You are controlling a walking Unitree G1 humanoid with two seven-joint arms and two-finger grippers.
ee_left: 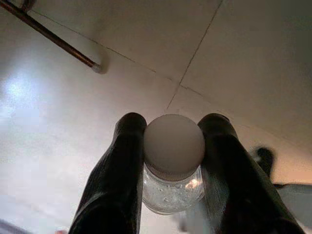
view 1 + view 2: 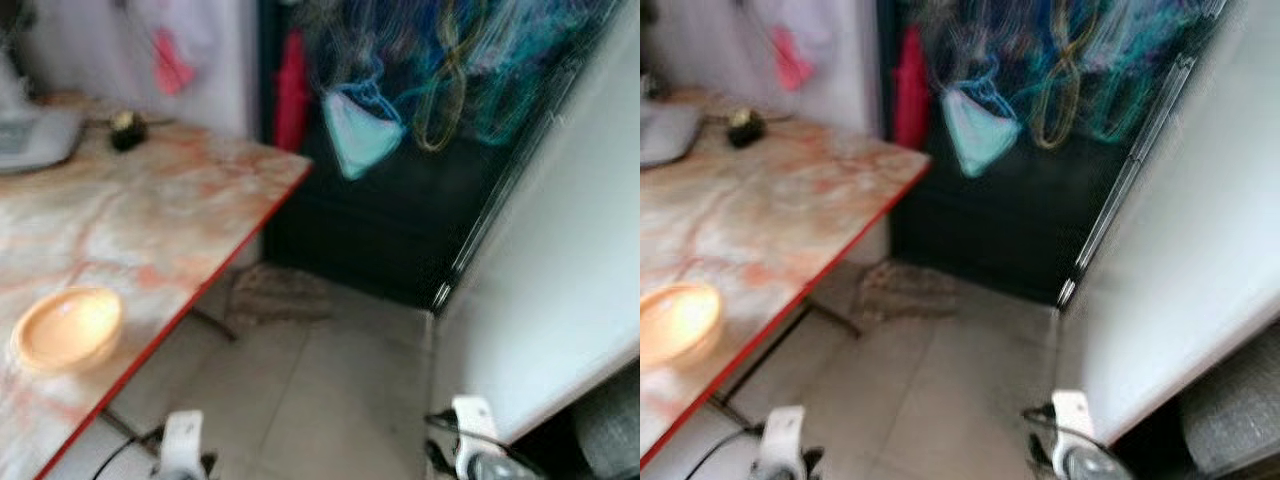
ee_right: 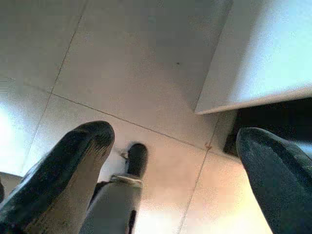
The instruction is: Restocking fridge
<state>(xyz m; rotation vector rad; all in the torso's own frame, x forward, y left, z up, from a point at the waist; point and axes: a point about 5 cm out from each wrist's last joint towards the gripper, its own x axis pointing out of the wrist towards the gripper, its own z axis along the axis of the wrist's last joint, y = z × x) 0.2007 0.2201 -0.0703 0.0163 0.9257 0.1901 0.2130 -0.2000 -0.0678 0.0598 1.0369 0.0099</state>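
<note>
My left gripper (image 1: pixel 173 123) is shut on a small clear bottle (image 1: pixel 174 190) with a round white cap (image 1: pixel 174 144), held low over the pale tiled floor. My right gripper (image 3: pixel 175 141) hangs open above the floor tiles with nothing between its fingers. A tall white panel (image 2: pixel 560 280), perhaps the fridge's side or door, stands on the right, with a dark gap (image 2: pixel 600 430) at its lower edge. In the blurred head views both arms hang low, the left arm (image 2: pixel 182 440) and the right arm (image 2: pixel 475 440).
A marble-patterned table (image 2: pixel 180 200) with a red edge stands on the left, bearing an orange bowl (image 2: pixel 68 328), a small dark object (image 2: pixel 127 130) and a white appliance (image 2: pixel 30 135). Ahead is a dark wall (image 2: pixel 400 230) with hanging coloured things. A brown mat (image 2: pixel 280 292) lies on the floor.
</note>
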